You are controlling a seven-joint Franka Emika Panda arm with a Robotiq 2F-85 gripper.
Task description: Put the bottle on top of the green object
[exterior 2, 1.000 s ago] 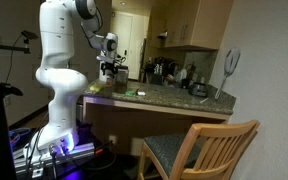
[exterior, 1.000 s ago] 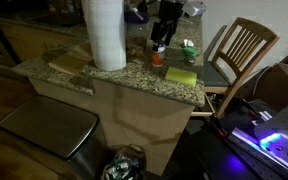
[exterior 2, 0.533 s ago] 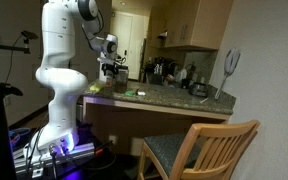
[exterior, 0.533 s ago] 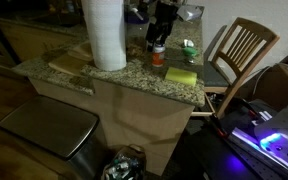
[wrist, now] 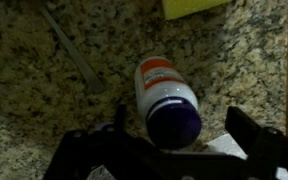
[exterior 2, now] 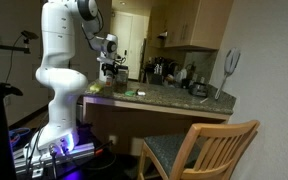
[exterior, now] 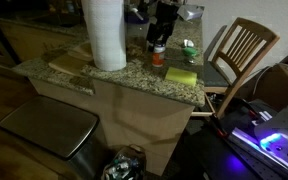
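- In an exterior view, a tall white roll (exterior: 104, 33) stood at the left of a speckled granite counter (exterior: 134, 78).
- Just to the right of the roll, the gripper (exterior: 160, 38) hung over the bottle (exterior: 158, 58), which stood upright on the counter.
- In the wrist view, the gripper (wrist: 182, 122) had its jaws spread wide, with one finger on each side of the bottle (wrist: 162, 92). The finger at the picture's left and the other sat about equally far from the cap. Nothing was gripped.
- The bottle showed a red-orange band around its body, and its cap looked dark from above.
- Right of the bottle, a flat yellow-green sponge (exterior: 181, 76) lay near the counter's front edge.
- Behind the sponge sat the green object (exterior: 190, 50), small and low, apart from the bottle.
- Farthest right, a wooden chair (exterior: 240, 48) stood beside the counter.
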